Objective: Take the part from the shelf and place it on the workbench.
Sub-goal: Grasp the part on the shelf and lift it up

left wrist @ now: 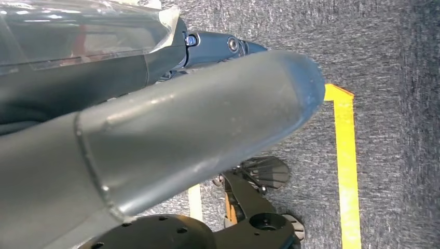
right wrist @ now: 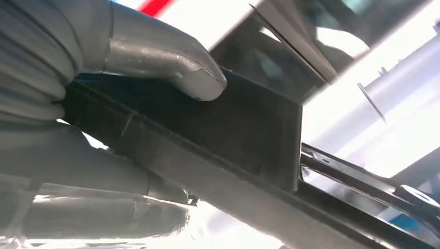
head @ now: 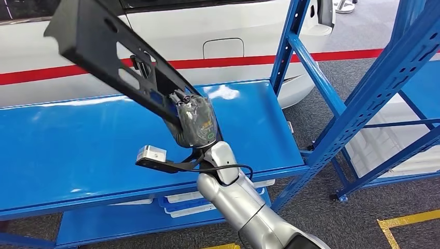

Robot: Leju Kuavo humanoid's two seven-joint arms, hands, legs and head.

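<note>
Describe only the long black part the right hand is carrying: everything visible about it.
The long black flat part looks like moulded plastic: a flat bar with slots and cut-outs. It is held tilted in the air above the glossy blue shelf board, its far end up and to the left. The right hand grips its lower end, thumb pressed on its face.

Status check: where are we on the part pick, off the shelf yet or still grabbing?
Done: the long black part is lifted clear above the blue shelf, gripped near one end by the right hand; the right wrist view shows its thumb pressed on the part. In hand: carrying it. Left: setting it on the workbench, which none of the views shows. The left hand hangs over the floor.
</note>
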